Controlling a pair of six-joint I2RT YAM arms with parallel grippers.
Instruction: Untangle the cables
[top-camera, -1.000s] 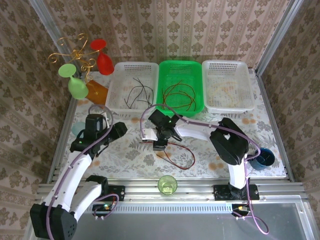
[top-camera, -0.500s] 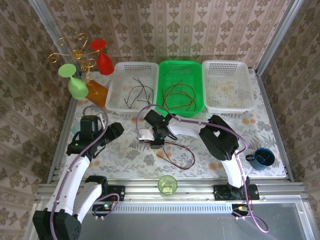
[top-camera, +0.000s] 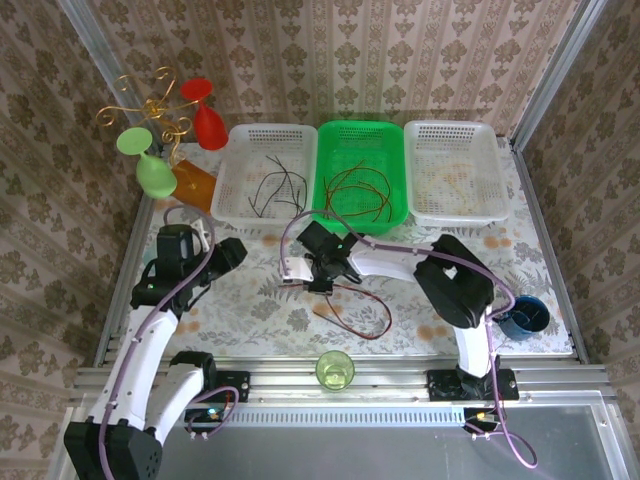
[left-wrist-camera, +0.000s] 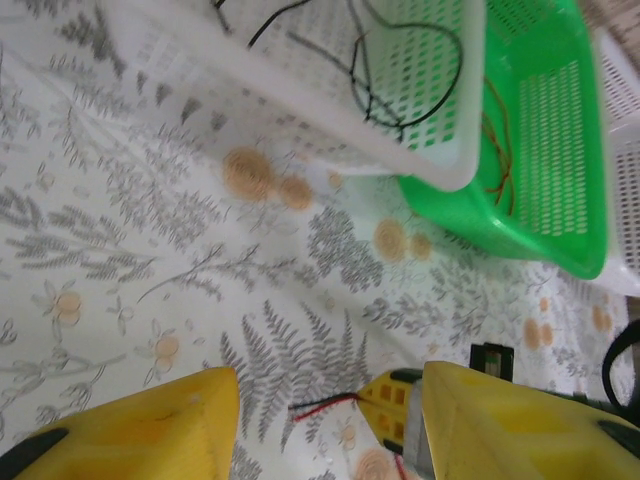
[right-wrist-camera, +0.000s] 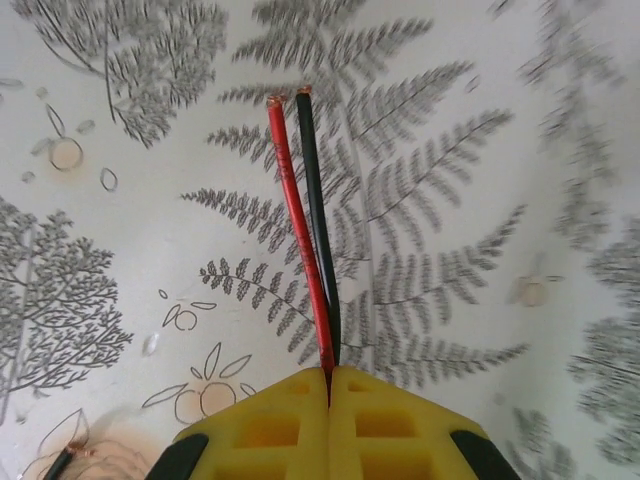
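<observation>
Right wrist view: your right gripper (right-wrist-camera: 329, 385) was pinched shut on two cables (right-wrist-camera: 303, 250), red and black, ends poking just ahead of it. Pulling might have dragged both together, tightening the tangle. Your left gripper (left-wrist-camera: 325, 425) gaped wide, empty.

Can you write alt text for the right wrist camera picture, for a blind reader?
The yellow right gripper is shut on a red cable and a black cable, whose ends stick out side by side over a fern-patterned tablecloth.
</observation>
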